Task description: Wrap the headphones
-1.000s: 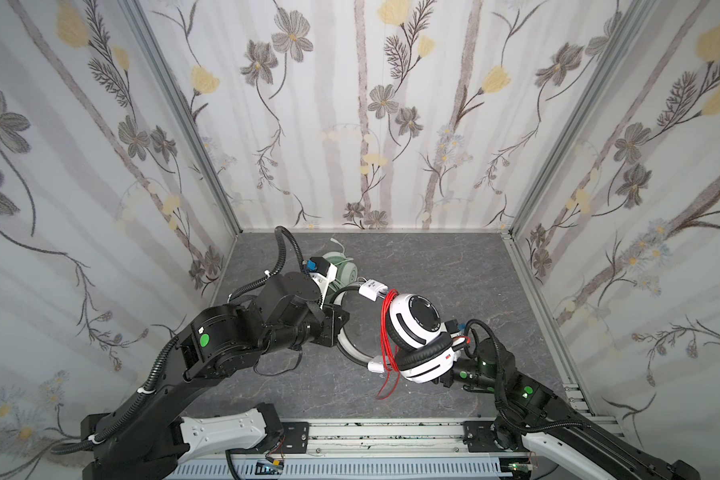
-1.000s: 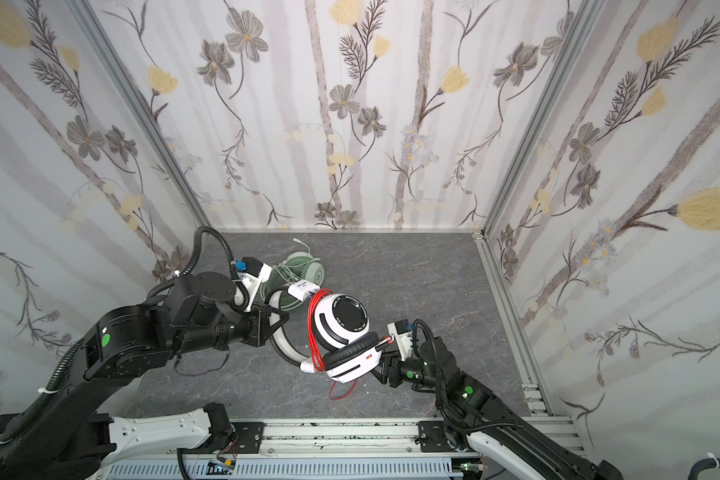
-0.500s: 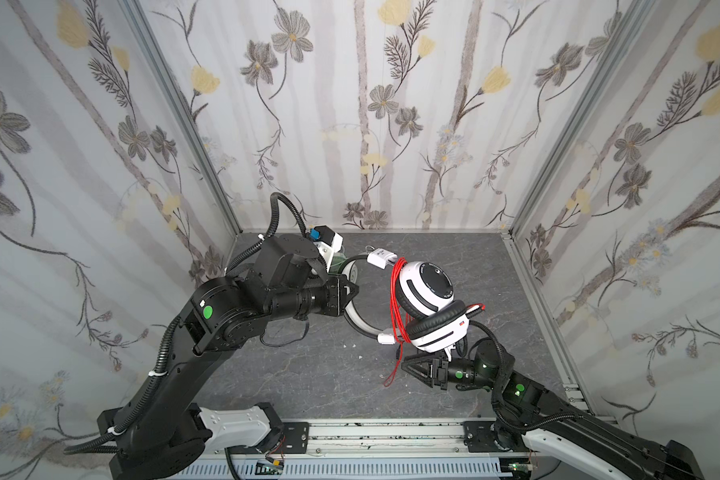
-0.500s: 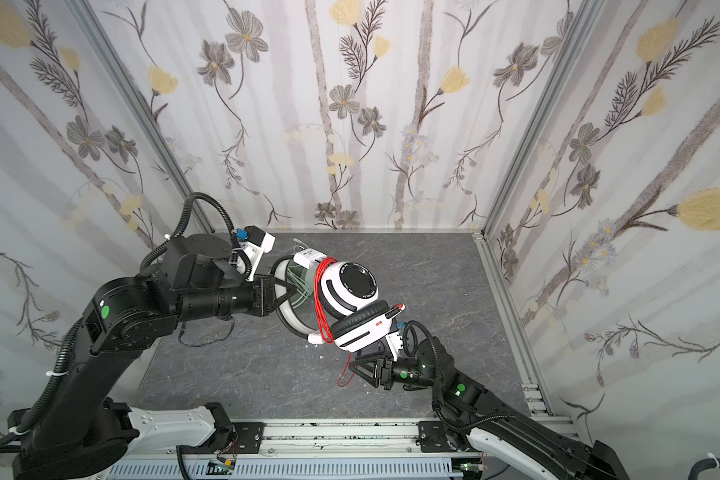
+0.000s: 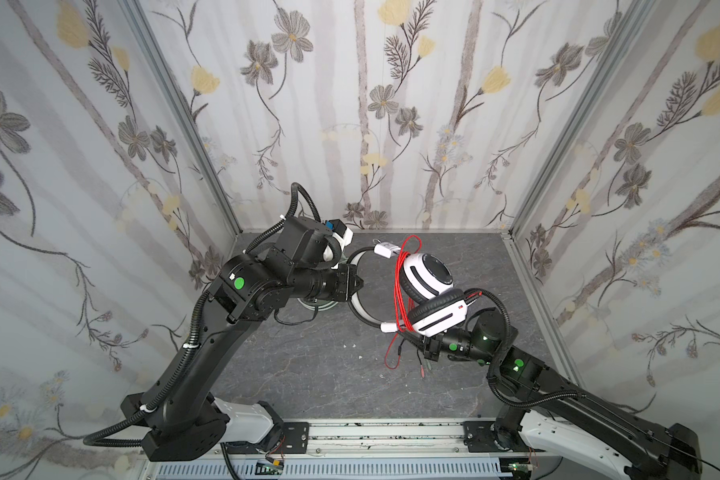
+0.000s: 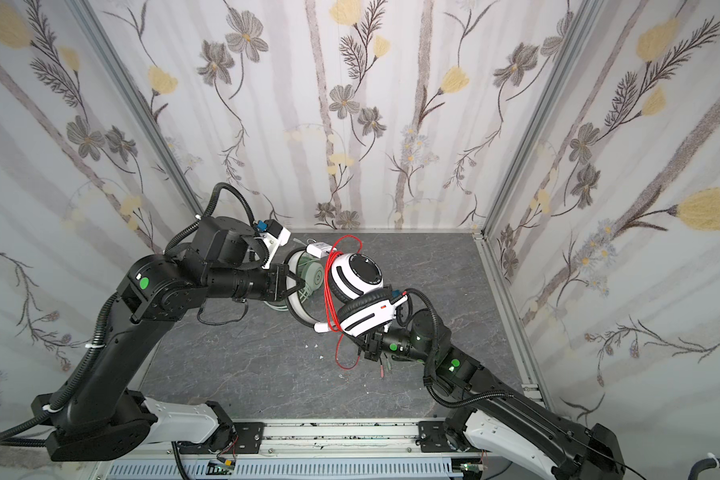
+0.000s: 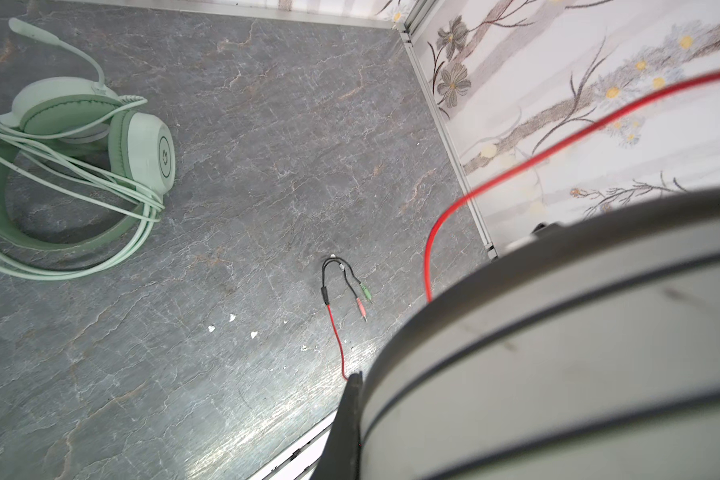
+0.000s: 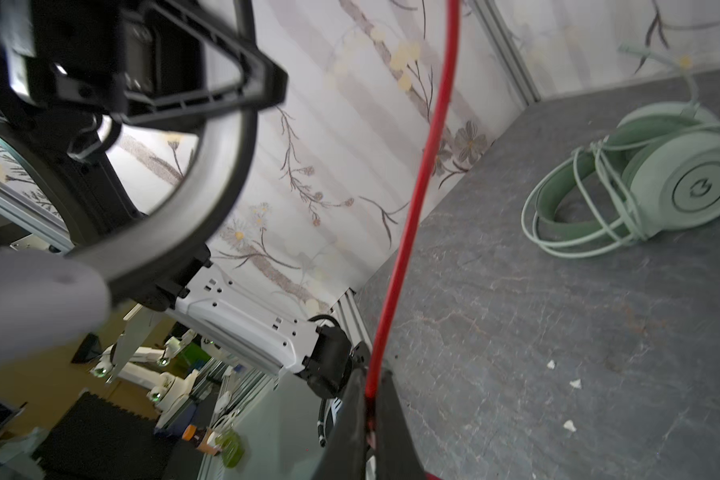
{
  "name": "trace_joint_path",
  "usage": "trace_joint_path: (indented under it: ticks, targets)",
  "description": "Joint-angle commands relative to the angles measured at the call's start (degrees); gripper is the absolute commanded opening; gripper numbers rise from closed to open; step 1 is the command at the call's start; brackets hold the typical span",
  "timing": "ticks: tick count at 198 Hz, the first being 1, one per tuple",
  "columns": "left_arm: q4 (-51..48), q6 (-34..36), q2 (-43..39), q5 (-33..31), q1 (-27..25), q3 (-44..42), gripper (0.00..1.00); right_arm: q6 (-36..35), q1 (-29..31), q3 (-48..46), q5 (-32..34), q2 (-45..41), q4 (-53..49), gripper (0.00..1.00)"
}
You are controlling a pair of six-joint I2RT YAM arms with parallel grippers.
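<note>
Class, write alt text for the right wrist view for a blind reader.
The right gripper is shut on a red cord that runs out of frame. A mint-green headset, wound in its pale cord, lies on the grey table.

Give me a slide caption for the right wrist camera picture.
Right claw pinches the red cord; the mint-green headset lies cord-wrapped on the grey table.

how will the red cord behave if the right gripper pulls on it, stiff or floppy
Probably floppy: the red cord hangs in slack loops off the white-and-black headset. Likely light, being so thin; its plugs may swing. Smooth-looking, it might slip through the right gripper, shut on it.
</note>
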Motion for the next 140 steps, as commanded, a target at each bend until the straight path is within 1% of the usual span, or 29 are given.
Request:
trace_joint_path:
  ticks: [1,17,25,53,72,82,91,104,113,123,140]
  targets:
    - [0.77,0.73,-2.45,1.08,0.23,-3.01,0.08,-7.69,-1.95,7.33,5.11,-1.69,-9.23,0.00]
    - [1.22,0.83,-3.74,0.52,0.24,-6.54,0.08,-11.07,-3.92,13.78,9.91,-3.62,-15.75,0.00]
    - [1.58,0.60,-6.11,0.22,0.29,-8.50,0.08,-12.92,-4.73,17.02,11.58,-4.37,-18.58,0.00]
    - [3.12,-0.66,-9.90,-0.91,0.38,-14.62,0.07,-19.22,-6.54,28.24,10.74,-3.31,-26.33,0.00]
    - [4.41,0.00,-10.70,1.96,0.61,-15.52,0.02,-21.18,-6.74,33.61,12.76,1.35,-34.81,0.00]
    - [6.06,0.34,-10.53,5.05,0.75,-15.45,0.00,-21.20,-6.74,34.37,13.91,3.78,-38.53,0.00]
    - [8.02,0.11,-10.02,8.58,0.77,-15.01,0.00,-20.30,-6.79,33.71,14.38,5.54,-40.76,0.00]
    - [11.98,-1.15,-9.41,15.33,0.77,-14.33,0.00,-19.18,-6.91,31.26,13.77,6.94,-41.21,0.00]
    - [14.67,-2.49,-9.44,18.62,0.77,-14.13,0.00,-18.64,-7.08,29.82,13.64,7.69,-40.86,0.00]
    - [16.25,-3.72,-9.69,19.88,0.77,-13.56,0.00,-18.51,-7.15,29.54,13.25,8.49,-40.42,0.00]
    - [16.24,-4.41,-10.27,19.61,0.77,-12.26,0.00,-18.66,-7.22,31.49,13.15,9.78,-39.91,0.00]
